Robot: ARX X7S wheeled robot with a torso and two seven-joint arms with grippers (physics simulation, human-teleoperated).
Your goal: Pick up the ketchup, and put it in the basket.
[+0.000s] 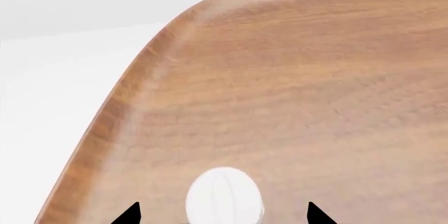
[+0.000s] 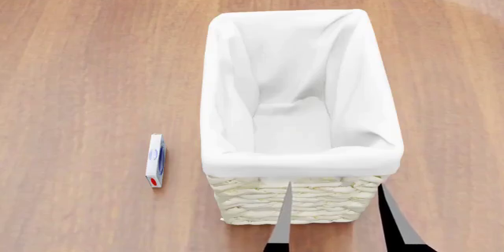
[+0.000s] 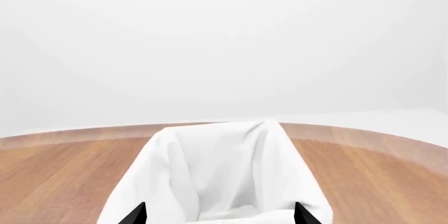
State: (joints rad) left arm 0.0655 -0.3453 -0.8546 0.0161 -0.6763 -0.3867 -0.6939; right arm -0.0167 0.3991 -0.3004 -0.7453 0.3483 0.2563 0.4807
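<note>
Only a rounded white cap [image 1: 224, 195] shows in the left wrist view, which I take for the ketchup's top; its body is hidden below the frame. My left gripper [image 1: 224, 215] is open, its two black fingertips [image 1: 131, 214] standing wide on either side of the cap without touching it. The basket [image 2: 295, 202], cream wicker with a white cloth liner, stands mid-table in the head view with nothing inside. My right gripper [image 2: 336, 223] is open just in front of the basket's near wall, and looks over the rim [image 3: 231, 129] into the liner.
A small white, blue and red box [image 2: 156, 160] lies flat on the wooden table [image 2: 87, 57], to the left of the basket. The table's rounded edge [image 1: 133, 82] runs close to the left gripper, with white floor beyond. The left arm is outside the head view.
</note>
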